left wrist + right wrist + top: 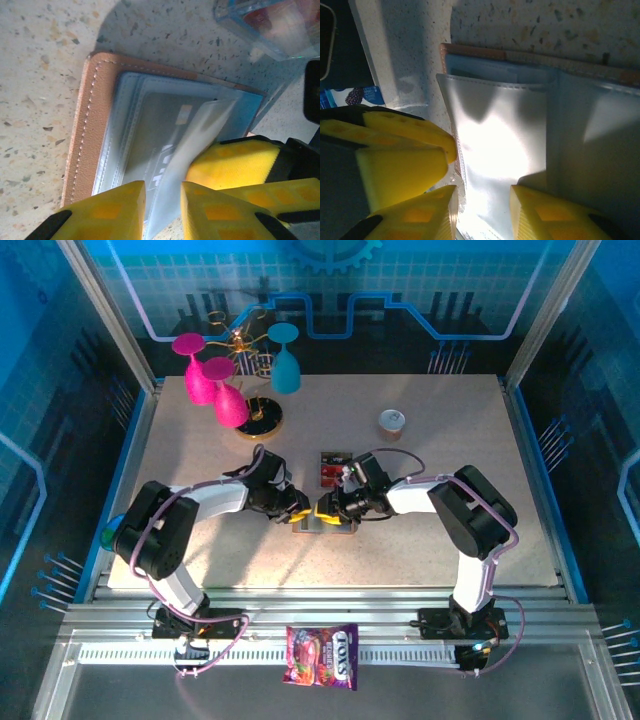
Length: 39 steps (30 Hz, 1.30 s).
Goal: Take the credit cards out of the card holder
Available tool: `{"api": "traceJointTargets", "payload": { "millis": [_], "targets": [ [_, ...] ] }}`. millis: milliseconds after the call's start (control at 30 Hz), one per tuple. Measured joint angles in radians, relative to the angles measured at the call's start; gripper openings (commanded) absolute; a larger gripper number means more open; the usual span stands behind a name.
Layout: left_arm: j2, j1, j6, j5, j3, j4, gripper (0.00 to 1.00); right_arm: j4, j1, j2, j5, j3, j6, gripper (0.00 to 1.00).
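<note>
Two pairs of yellow foam jaws meet over the stitched tan leather card holder (92, 125) at mid-table, the left gripper (162, 202) slightly parted around a glossy clear pocket flap (200, 135), the right gripper (484, 202) narrowly astride that plastic, its hold unclear, with a blurred grey card (150, 135) inside.

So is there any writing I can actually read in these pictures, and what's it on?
"FOX'S": on the candy packet by the arm bases; its smaller print is too small to read.
Grey card in the card holder pocket: pale lettering, too blurred to read.
Red and dark credit cards on the table: print too small.
Can: label too small.
</note>
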<state>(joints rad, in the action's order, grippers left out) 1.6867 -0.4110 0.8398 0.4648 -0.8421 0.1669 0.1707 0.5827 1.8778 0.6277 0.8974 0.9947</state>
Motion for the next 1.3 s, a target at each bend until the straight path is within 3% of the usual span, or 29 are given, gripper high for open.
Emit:
{"api": "traceJointTargets", "payload": {
  "millis": [367,1300],
  "targets": [
    [0.016,-0.005,0.017,0.005,0.0,-0.029,0.22,0.048,-0.003,0.0,0.015,-0.028,0.024,0.32],
    [0.017,-0.005,0.027,0.042,-0.008,-0.068,0.24,0.062,-0.043,-0.084,0.021,-0.066,0.034,0.33]
  ]
}}
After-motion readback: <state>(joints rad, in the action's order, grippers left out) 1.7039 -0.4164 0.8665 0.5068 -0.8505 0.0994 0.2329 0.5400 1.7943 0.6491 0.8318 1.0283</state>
